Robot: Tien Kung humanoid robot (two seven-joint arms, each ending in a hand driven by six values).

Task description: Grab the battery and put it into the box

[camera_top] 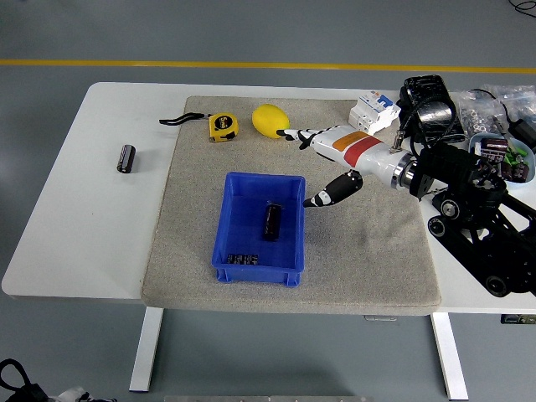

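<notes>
A blue box (240, 256) sits on the grey mat (193, 193) near the table's front. Inside it lie two dark cylindrical batteries: one (271, 219) upright along the middle, another (243, 259) flat against the front wall. A third black battery (126, 157) lies on the white table (75, 234) at the left, off the mat. My right hand (311, 167), white with black fingertips, hovers just right of the box's far right corner, fingers spread and holding nothing. The left arm is barely visible.
A yellow tape measure (223, 126) with a black strap and a yellow lemon (270, 121) lie at the mat's back edge. White electrical parts (372, 111), a black wrapped block (429, 99) and a bowl of small parts (501, 157) crowd the right rear.
</notes>
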